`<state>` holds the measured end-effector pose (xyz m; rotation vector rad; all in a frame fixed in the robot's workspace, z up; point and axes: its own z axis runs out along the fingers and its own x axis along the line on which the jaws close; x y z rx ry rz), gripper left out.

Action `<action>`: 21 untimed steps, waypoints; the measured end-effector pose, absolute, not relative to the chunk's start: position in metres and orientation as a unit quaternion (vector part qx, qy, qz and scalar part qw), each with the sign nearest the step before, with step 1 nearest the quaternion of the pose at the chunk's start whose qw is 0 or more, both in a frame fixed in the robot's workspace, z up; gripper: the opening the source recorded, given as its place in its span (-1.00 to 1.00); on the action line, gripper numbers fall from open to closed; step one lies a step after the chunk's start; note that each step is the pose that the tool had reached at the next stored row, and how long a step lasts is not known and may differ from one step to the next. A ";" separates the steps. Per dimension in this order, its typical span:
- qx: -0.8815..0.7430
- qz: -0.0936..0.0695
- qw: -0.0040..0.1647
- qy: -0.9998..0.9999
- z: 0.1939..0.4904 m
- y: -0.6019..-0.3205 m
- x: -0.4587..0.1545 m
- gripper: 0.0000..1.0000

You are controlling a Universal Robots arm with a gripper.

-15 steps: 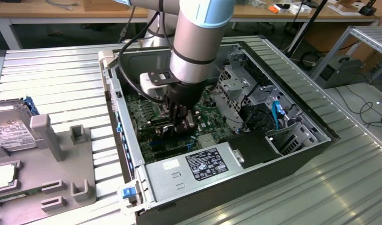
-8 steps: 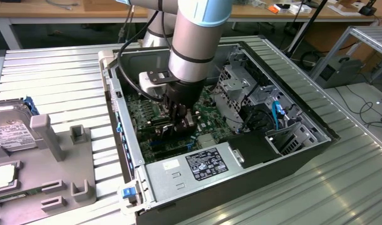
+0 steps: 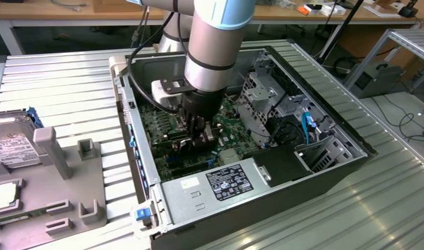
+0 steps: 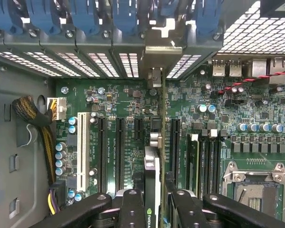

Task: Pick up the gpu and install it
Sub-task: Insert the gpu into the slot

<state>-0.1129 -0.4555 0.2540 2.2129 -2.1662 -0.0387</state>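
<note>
Arm is reaching down into the open computer case [image 3: 146, 172] lying on its side on the slatted metal table [image 3: 59, 88]; gripper [image 3: 200, 136] is sitting low over the green motherboard [image 3: 153, 122].

In the wrist view the gripper [image 4: 154, 202] is clenching the gpu [image 4: 152, 173], fingers [image 4: 133, 209] pressing on either face; card is standing on edge, seen edge-on as a thin dark strip with a small green logo near the fingers.

Key relation: the gpu's long axis is running parallel to the black expansion slots [image 4: 119, 147] and pointing toward the case's rear wall; its silver bracket [image 4: 155, 76] is lying against the row of vented slot covers [image 4: 85, 64] under the blue clips [image 4: 85, 14]; card is hanging straight below the gripper, over the gap between two slots, apparently lined up with one there; whether its lower edge is already seated cannot be told.

Hard drive [image 3: 7, 140] is resting on the grey parts tray [image 3: 66, 187] at the exterior view's left, well apart from the case.
</note>
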 end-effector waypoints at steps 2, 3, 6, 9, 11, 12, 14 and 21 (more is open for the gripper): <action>0.714 -0.012 0.022 -0.699 0.254 -0.455 -0.113 -0.47; 0.714 -0.012 0.022 -0.699 0.254 -0.455 -0.113 -0.47; 0.714 -0.012 0.022 -0.699 0.254 -0.455 -0.114 -0.47; 0.714 -0.012 0.022 -0.699 0.254 -0.455 -0.116 -0.47; 0.714 -0.012 0.022 -0.699 0.254 -0.455 -0.116 -0.47; 0.714 -0.012 0.022 -0.699 0.254 -0.455 -0.116 -0.47; 0.714 -0.012 0.022 -0.699 0.254 -0.455 -0.116 -0.45; 0.714 -0.009 0.024 -0.699 0.269 -0.451 -0.116 -0.33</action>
